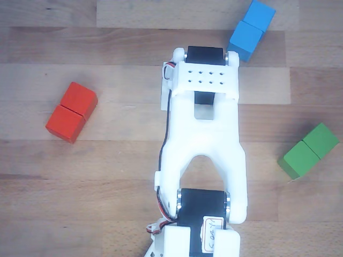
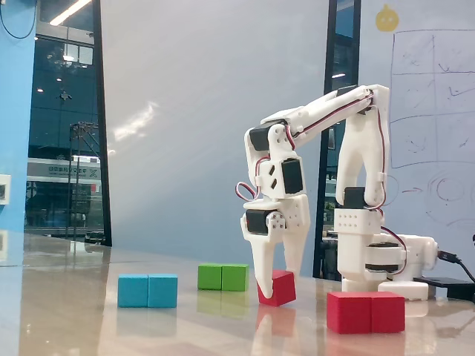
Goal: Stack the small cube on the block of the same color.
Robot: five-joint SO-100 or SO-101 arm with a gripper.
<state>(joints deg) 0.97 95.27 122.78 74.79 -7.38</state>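
Between the fingers of the gripper, the small cube sits tilted, pinched, one corner low near the table; only the fixed view shows this, since from above the white arm hides both cube and claw. To the right in the fixed view, the block of the same color lies flat and apart from the cube; the other view puts it at left. A blue block and a green block lie farther off.
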